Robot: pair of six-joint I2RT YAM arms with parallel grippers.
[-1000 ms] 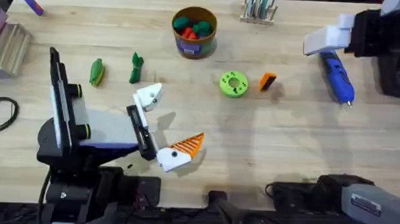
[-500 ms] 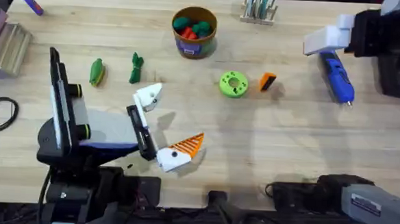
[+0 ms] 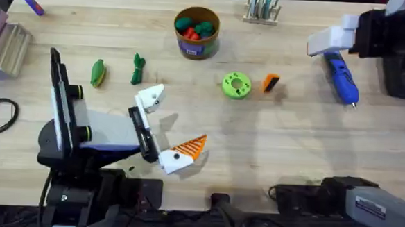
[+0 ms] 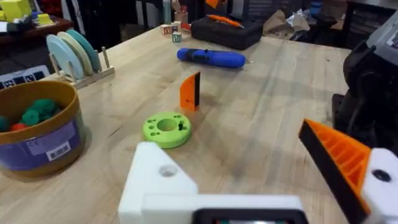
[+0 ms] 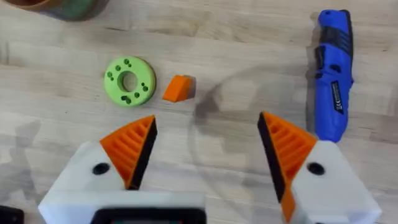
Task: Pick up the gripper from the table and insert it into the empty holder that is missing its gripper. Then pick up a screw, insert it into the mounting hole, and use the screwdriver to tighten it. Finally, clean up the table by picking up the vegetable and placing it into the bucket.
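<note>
With the work not yet begun, the orange gripper [image 3: 271, 83] is lying on the tabletop [image 3: 291, 139] at three o'clock of the green disc [image 3: 236, 85] — the right gripper [image 5: 205, 146] is hovering wide apart above it, the left gripper's [image 4: 249, 168] holder [image 4: 163, 180] is standing empty, and screw, screwdriver [image 3: 340, 78] and vegetable [image 3: 97, 73] are waiting — bucket [image 3: 196, 33] at twelve o'clock.

green disc [image 3: 236, 85] beside gripper [image 3: 271, 82], bare table [image 3: 291, 139] nearer

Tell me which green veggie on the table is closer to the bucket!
The darker green vegetable, the leafy-looking one. It lies nearer the bucket than the lighter yellow-green vegetable, which sits farther out toward the table's left side.
</note>
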